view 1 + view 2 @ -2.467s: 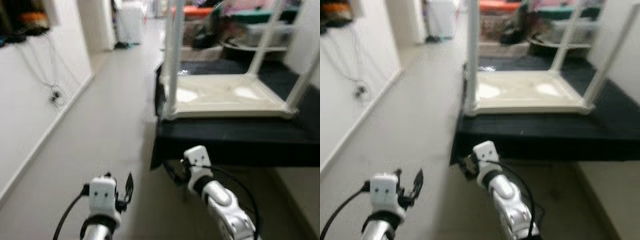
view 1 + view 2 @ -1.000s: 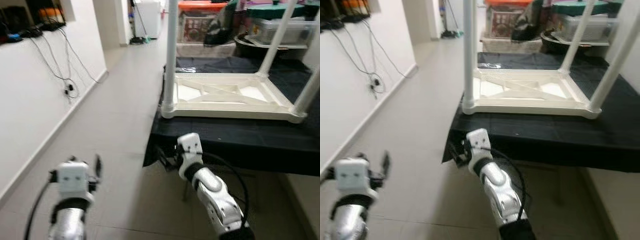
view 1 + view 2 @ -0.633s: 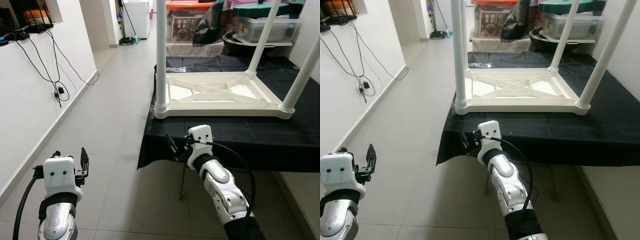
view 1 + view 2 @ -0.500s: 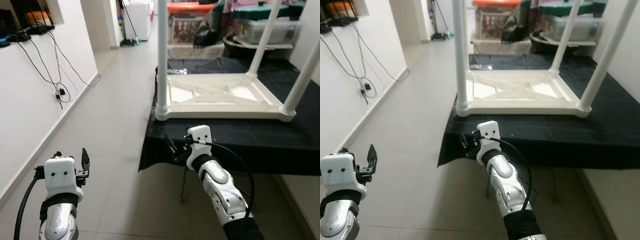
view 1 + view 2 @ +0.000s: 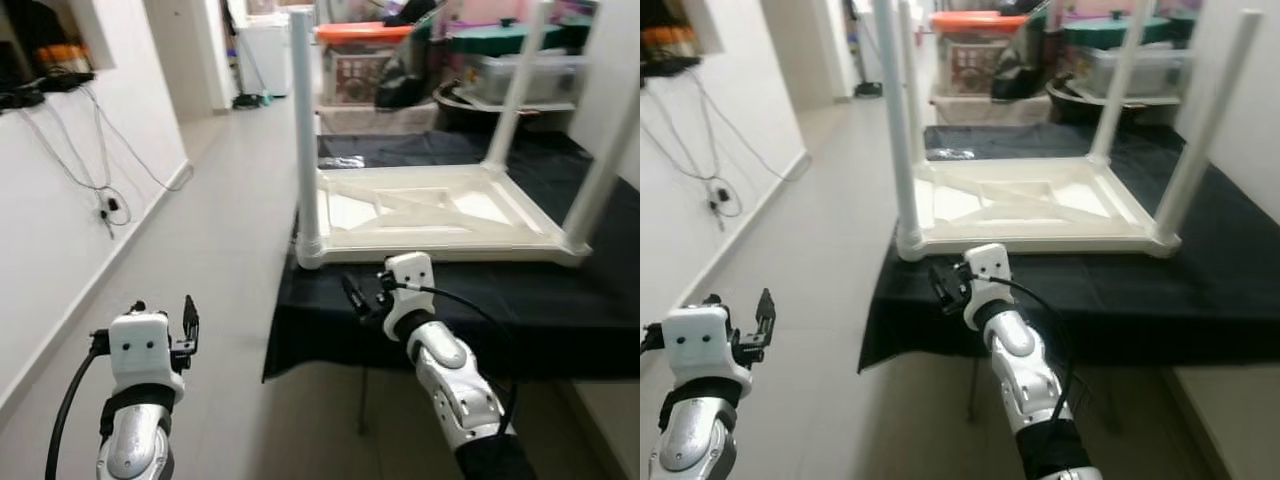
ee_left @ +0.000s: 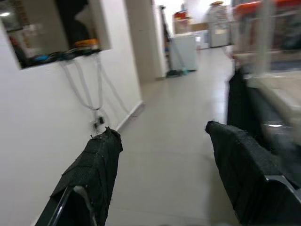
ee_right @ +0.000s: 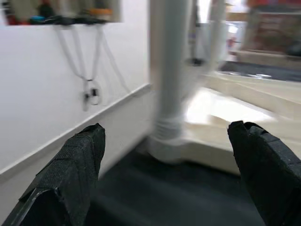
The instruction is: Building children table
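A white plastic children's table (image 5: 430,215) lies upside down on a black-covered table (image 5: 560,300), its legs pointing up. The near left leg (image 5: 303,140) stands at the cloth's left edge, back from the front. My right gripper (image 5: 360,293) is open and holds nothing. It hovers at the black table's front edge, just in front of and right of that leg's base (image 7: 164,134). My left gripper (image 5: 188,318) is open and empty, held high over the floor to the left, well away from the table.
A tiled corridor floor (image 5: 225,200) runs along a white wall (image 5: 60,210) with hanging cables (image 5: 105,205). Storage bins (image 5: 520,65) and a dark bag (image 5: 400,80) crowd the back behind the black table. The cloth hangs over the front edge (image 5: 290,340).
The camera has shifted, so the whole scene sits differently. My right gripper has come up slightly toward the near left leg's base. Both grippers stay open.
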Robot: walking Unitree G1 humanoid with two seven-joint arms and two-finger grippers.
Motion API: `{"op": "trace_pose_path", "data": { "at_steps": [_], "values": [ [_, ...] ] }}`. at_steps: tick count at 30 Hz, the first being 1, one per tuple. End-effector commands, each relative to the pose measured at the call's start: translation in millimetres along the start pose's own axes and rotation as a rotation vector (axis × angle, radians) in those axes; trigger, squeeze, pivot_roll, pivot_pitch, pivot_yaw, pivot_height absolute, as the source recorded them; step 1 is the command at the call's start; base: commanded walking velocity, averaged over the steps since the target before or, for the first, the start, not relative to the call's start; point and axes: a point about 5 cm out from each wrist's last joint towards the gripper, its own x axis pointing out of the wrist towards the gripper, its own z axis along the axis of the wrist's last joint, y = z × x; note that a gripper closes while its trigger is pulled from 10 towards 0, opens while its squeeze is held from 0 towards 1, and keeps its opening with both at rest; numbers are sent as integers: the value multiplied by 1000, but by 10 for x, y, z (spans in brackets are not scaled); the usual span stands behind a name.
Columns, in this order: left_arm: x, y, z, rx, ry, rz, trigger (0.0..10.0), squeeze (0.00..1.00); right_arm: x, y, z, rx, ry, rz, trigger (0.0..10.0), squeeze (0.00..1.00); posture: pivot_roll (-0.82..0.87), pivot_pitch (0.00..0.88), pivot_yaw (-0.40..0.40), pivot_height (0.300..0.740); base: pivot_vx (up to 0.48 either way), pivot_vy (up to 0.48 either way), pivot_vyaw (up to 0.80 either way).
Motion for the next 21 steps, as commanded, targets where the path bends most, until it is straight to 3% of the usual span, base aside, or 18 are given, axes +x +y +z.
{"op": "trace_pose_path", "data": {
  "at_steps": [1, 15, 21],
  "values": [
    [19, 34, -16, 12, 12, 13, 10000, 0, 32, 46, 25, -10, -8, 18, 10000, 0, 31, 0, -24, 740, 386, 0, 0],
    [5, 39, -28, 0, 15, 24, 10000, 0, 39, 42, 16, -7, -11, 14, 10000, 0, 31, 0, -24, 740, 370, 0, 0],
    [10, 15, -27, -16, 23, 5, 10000, 0, 43, 30, 31, -10, -17, 5, 10000, 0, 32, 0, -25, 740, 0, 0, 0]
  ]
}}
